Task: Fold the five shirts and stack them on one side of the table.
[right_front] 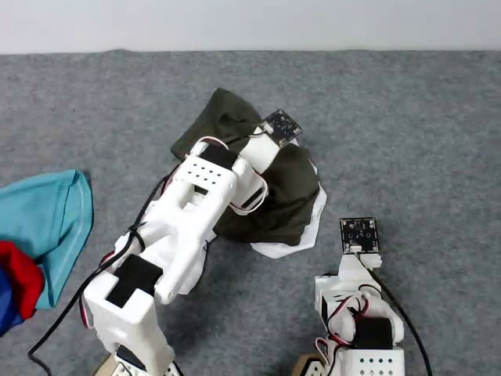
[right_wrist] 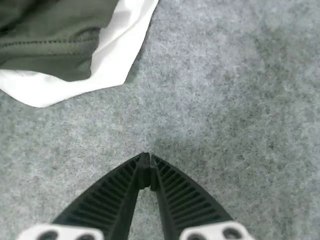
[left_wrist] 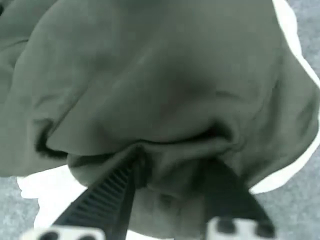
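upper shirt (right_front: 293,196) on lower shirt (right_front: 286,249) at mid table (right_front: 407,117), shirt heap (right_front: 47,219) at its left edge

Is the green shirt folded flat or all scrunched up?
Scrunched up: the green shirt lies bunched in deep wrinkles over a white shirt.

olive shirt (right_front: 293,196): crumpled atop white shirt (right_front: 286,249), mid-table | teal shirt (right_front: 47,211), red shirt (right_front: 19,274), blue shirt (right_front: 6,309): bunched, left edge

place: robot lab bench | grey felt table (right_front: 438,117) | white wall (right_front: 250,23)
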Available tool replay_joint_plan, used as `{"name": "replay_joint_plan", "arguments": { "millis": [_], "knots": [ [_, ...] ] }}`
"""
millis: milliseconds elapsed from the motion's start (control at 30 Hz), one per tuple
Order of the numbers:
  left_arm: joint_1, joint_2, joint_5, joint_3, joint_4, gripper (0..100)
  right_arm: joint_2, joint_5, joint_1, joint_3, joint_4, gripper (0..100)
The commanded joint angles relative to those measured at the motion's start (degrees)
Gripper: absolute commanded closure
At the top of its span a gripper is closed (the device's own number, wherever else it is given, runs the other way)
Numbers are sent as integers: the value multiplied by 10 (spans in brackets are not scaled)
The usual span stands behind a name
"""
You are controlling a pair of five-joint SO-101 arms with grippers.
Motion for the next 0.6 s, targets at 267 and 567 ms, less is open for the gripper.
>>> {"name": "replay_joint_plan", "arguments": {
  "millis": [267,567],
  "knots": [
    [-3,-73,2,-67,105,996,-7,3,7,7,1,990],
    [-55,-278,2,-89,117,996,-7,3,7,7,1,990]
  ]
}}
